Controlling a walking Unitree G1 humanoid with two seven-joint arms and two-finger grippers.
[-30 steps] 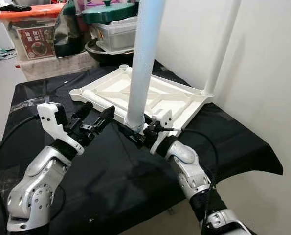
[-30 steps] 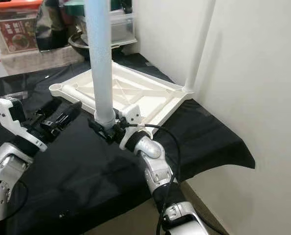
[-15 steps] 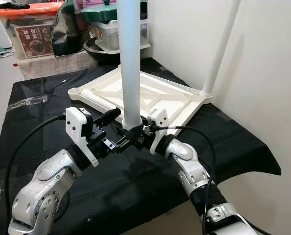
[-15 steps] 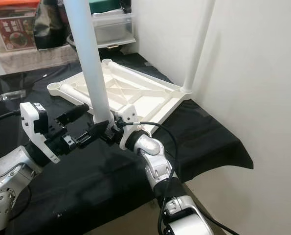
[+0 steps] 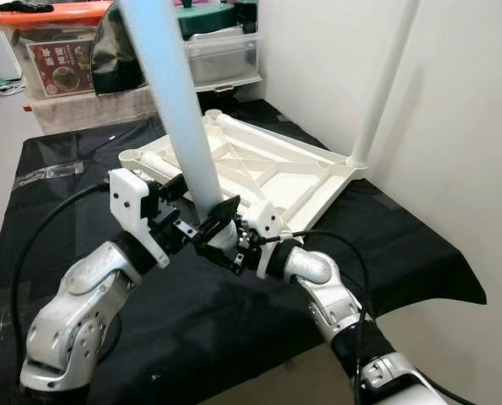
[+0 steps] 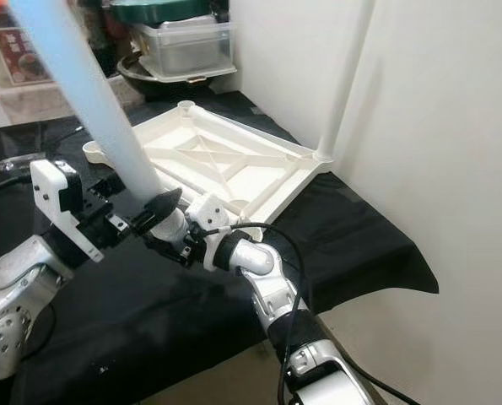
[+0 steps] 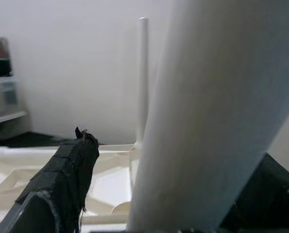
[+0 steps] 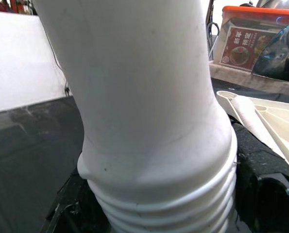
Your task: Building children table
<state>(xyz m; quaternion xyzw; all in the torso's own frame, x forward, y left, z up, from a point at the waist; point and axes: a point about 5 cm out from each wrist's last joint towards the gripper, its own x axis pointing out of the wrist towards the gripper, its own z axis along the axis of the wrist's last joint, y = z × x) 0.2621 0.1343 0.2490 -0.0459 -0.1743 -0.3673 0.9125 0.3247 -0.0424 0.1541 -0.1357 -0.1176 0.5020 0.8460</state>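
Observation:
A loose white table leg point(image 5: 173, 105) leans up and to my left, its threaded end point(image 8: 173, 194) low over the black cloth. My right gripper point(image 5: 232, 246) is shut on that threaded end. Just above it my left gripper point(image 5: 202, 224) is shut on the leg's shaft point(image 7: 212, 121), one black finger point(image 7: 61, 184) on each side. Behind them the white tabletop point(image 5: 238, 156) lies upside down on the cloth. Another leg point(image 5: 385, 84) stands upright in its far right corner. An open round socket point(image 5: 131, 157) shows at its near left corner.
The black cloth point(image 5: 419, 253) covers the work surface, which ends close on my right at a white wall point(image 5: 461, 126). At the back stand an orange-lidded box point(image 5: 56, 51) and a clear tub with a green lid point(image 5: 221, 51).
The leg has swung from upright to leaning left. My left gripper came in from the left and closed on its shaft. The right gripper kept hold of the threaded end.

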